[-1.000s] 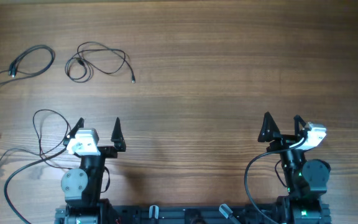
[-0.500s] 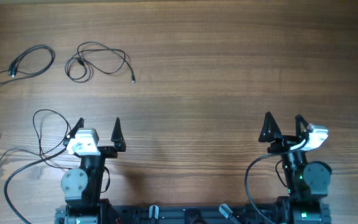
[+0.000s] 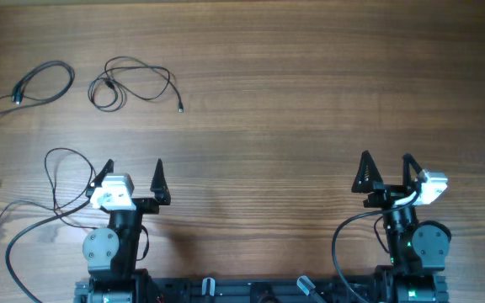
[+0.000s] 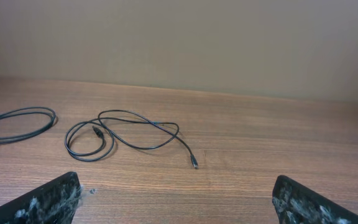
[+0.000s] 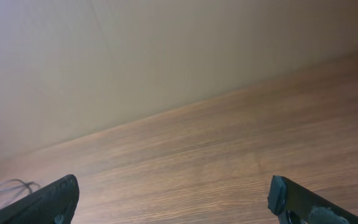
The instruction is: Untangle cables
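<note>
Two black two-finger claws sit at the near edge of a brown wood-grain desk (image 3: 310, 101); the left claw (image 3: 133, 171) has its fingers spread wide with nothing between them; the right claw (image 3: 386, 167) is likewise released and empty; both are well apart from the cords at the far side. Just left of the left arm, a thin black wire loop (image 3: 49, 168) lies on the desk; whether it belongs to the arm cannot be told. Well beyond, toward the far left corner, lie two thin black flexible cables, separate and not touching; the loosely coiled cable (image 4: 129, 147) forms a small ring with a wider loop crossing it, its tiny plug end (image 3: 180, 108) trailing toward the middle of the desk; further left, the doubled-over cable (image 3: 25, 91) lies in a long narrow loop, its tail running toward the left edge. A plain beige wall (image 4: 229, 43) rises behind the desk's far edge.
</note>
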